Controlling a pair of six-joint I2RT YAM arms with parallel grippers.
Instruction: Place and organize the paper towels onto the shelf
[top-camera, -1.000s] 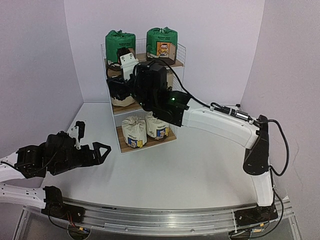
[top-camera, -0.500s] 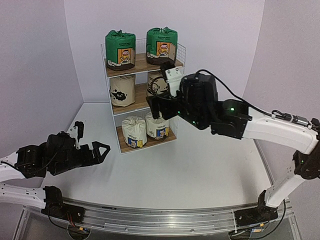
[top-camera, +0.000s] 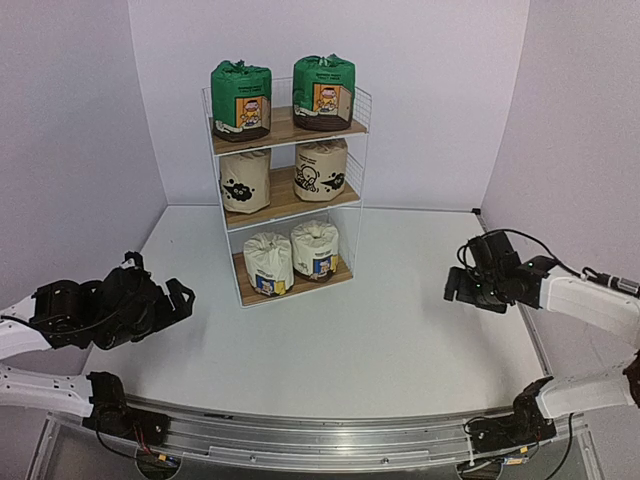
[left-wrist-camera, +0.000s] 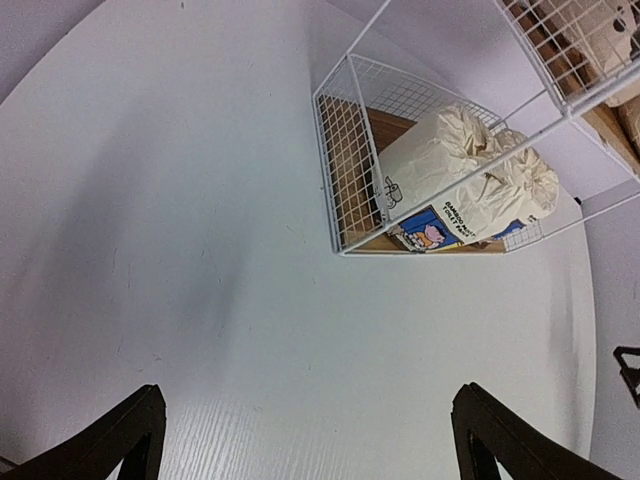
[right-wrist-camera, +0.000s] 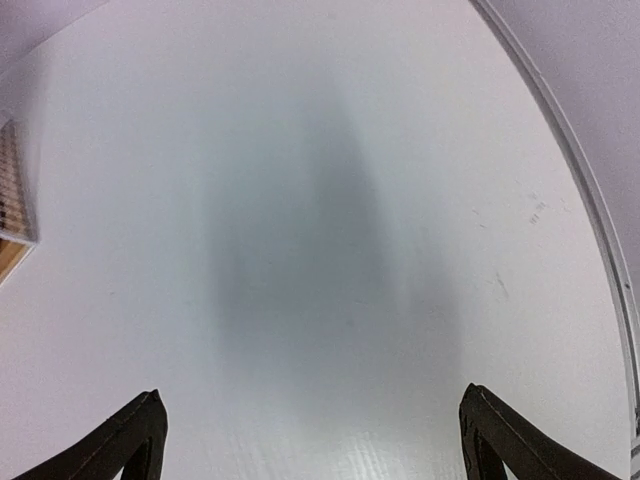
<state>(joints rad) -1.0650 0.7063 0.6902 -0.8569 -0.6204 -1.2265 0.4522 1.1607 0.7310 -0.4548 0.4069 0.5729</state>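
Note:
The shelf (top-camera: 290, 128) stands at the back of the table with the paper towels on all three boards. Two green rolls (top-camera: 241, 100) sit on top, two beige rolls (top-camera: 245, 181) in the middle, two white rolls (top-camera: 268, 264) at the bottom. My left gripper (top-camera: 165, 292) hovers low at the front left, open and empty. Its wrist view shows the shelf's mesh side (left-wrist-camera: 345, 170) and a white roll (left-wrist-camera: 450, 180) beyond the left gripper (left-wrist-camera: 308, 395). My right gripper (top-camera: 455, 285) hangs open and empty at the right, over bare table in its wrist view, right gripper (right-wrist-camera: 310, 395).
The white table (top-camera: 380, 330) is bounded by lilac walls at the back and both sides. Its raised right edge (right-wrist-camera: 590, 200) runs beside the right gripper. A metal rail (top-camera: 320, 435) holding the arm bases lies along the near edge.
The right arm has drawn back from the shelf's middle tier to the right side of the table, leaving a beige roll there. The left arm has pulled back a little to the left.

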